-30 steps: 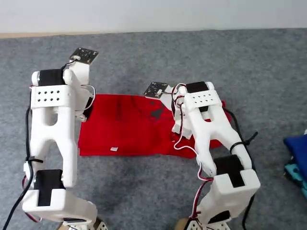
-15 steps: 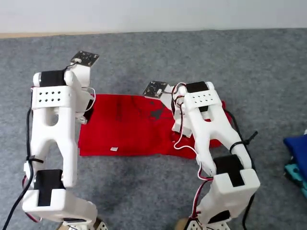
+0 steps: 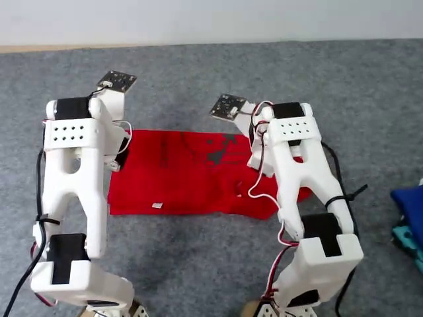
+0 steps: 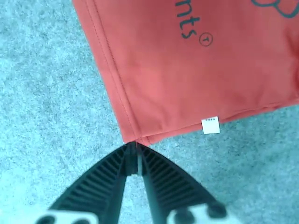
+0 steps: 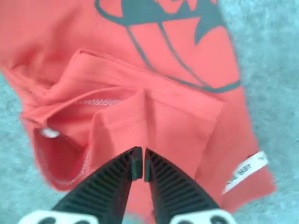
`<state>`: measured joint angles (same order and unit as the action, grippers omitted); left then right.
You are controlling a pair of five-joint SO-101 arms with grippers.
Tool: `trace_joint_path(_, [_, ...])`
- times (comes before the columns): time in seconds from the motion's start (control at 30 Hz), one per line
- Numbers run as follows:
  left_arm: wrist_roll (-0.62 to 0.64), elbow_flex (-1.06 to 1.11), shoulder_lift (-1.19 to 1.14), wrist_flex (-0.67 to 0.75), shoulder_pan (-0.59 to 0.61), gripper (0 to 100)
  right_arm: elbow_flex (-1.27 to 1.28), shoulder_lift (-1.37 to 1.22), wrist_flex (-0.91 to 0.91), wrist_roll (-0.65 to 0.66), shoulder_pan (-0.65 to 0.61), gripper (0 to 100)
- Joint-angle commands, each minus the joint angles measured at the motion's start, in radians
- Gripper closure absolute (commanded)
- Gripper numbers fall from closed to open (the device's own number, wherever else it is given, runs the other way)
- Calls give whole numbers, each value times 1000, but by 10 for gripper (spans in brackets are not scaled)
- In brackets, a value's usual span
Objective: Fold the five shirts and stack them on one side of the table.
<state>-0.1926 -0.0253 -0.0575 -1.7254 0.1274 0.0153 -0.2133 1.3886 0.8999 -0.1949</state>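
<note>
1. High view: shirt (image 3: 178,175) lies mid-frame on the surface (image 3: 198,72).
2. Left claw (image 4: 136,158) is shut and empty above its corner; right claw (image 5: 140,165) is shut and empty above a fold.
3. Likely mid-fold; next, open the right claw and close it again.

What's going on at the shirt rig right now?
Both arms are working one red shirt that lies spread on the gray table. The left gripper is shut and empty above a hem corner. The right gripper is shut and empty above a fold toward the opposite end. Some blue and teal cloth sits at the table's edge on the right arm's side.
</note>
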Motion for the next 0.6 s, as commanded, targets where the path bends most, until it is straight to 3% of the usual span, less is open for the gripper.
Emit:
trace_joint_path(0.0, [5,2,43,23,3,997,-48,18,114,-41,-50,957])
trace_joint_path(0.23, [5,2,43,37,-2,997,-48,10,211,-170,-88,909])
trace_joint_path(0.57, [5,2,43,38,-3,997,-48,-91,194,-176,-114,912])
